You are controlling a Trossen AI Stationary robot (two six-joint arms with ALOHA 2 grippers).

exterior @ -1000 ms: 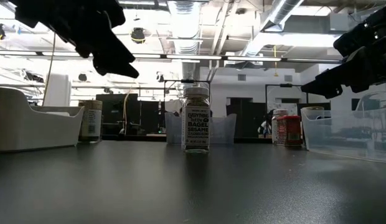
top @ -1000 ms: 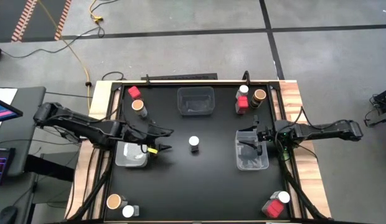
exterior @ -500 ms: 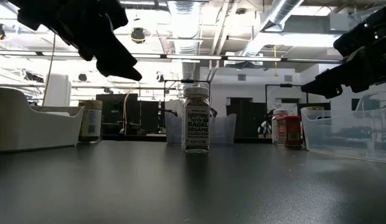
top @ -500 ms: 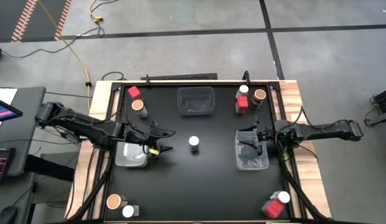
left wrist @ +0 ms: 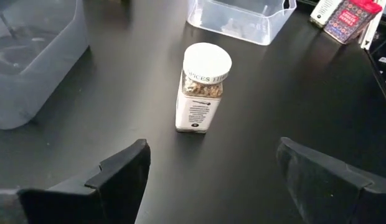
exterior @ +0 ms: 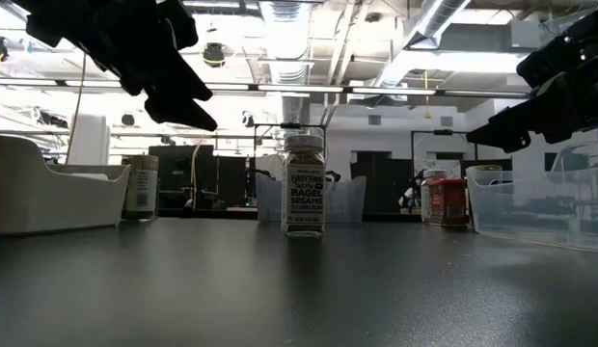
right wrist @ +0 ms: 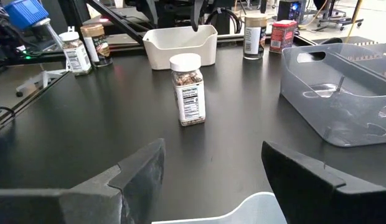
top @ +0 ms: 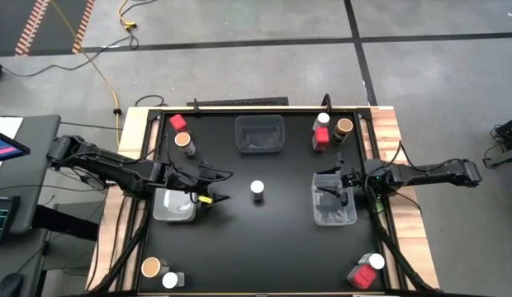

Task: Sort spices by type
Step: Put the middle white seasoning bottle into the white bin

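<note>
1. A white-capped spice jar point(top: 257, 190) stands upright alone near the middle of the black counter point(top: 256, 247); it serves as the landmark here.
2. The left claw point(top: 219, 186) hangs just left of the jar, off the counter, its fingers spread apart and holding nothing. A strip of bare counter shows between fingertips and jar.
3. The right claw point(top: 329, 191) sits well right of the jar, over the near edge of a clear bin point(top: 334, 213), its fingers apart and empty.
4. Behind the jar, another clear bin point(top: 259, 134) stands with open counter between them.
5. Left of the jar, under the left arm, lies a third bin point(top: 173, 207).
6. Toward the back left of the jar stand a red-topped container point(top: 178, 122) and a brown-lidded jar point(top: 184, 142); toward the back right, a white-capped, a red and a brown-lidded one cluster point(top: 331, 130) by the counter's edge.
7. In front of the jar the counter lies bare; only the front corners hold spices, a brown-lidded and a white-capped one point(top: 158, 272) left, a red and a white-capped one point(top: 367, 271) right.
</note>
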